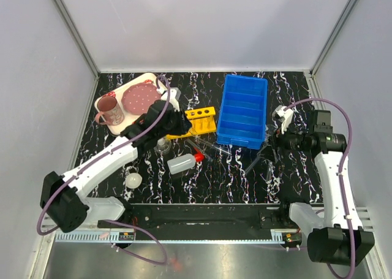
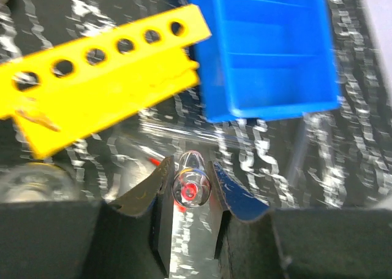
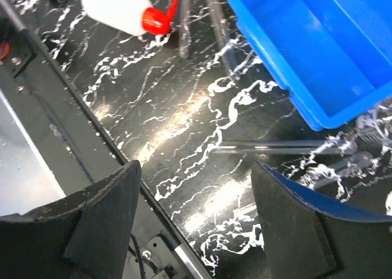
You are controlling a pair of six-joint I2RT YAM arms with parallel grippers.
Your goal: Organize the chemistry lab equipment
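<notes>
My left gripper (image 2: 191,176) is shut on a thin clear test tube (image 2: 192,186), seen end-on between the jaws. It hovers just in front of the yellow holed rack (image 2: 104,76), which lies left of the blue bin in the top view (image 1: 199,121). The squeeze bottle (image 1: 182,164) with its red cap lies on its side mid-table. The small glass flask (image 1: 163,146) stands by the left gripper (image 1: 174,124). The small white dish (image 1: 133,180) sits near the front. Loose test tubes (image 1: 208,147) lie by the bin. My right gripper (image 3: 196,217) is open and empty above another tube (image 3: 275,147).
A blue bin (image 1: 244,110) stands at centre back, and it also shows in the right wrist view (image 3: 318,46). A pink mug (image 1: 110,110) and a patterned plate (image 1: 141,97) sit on a tray (image 1: 131,83) at the back left. The table's front rail (image 3: 73,101) runs close to the right gripper.
</notes>
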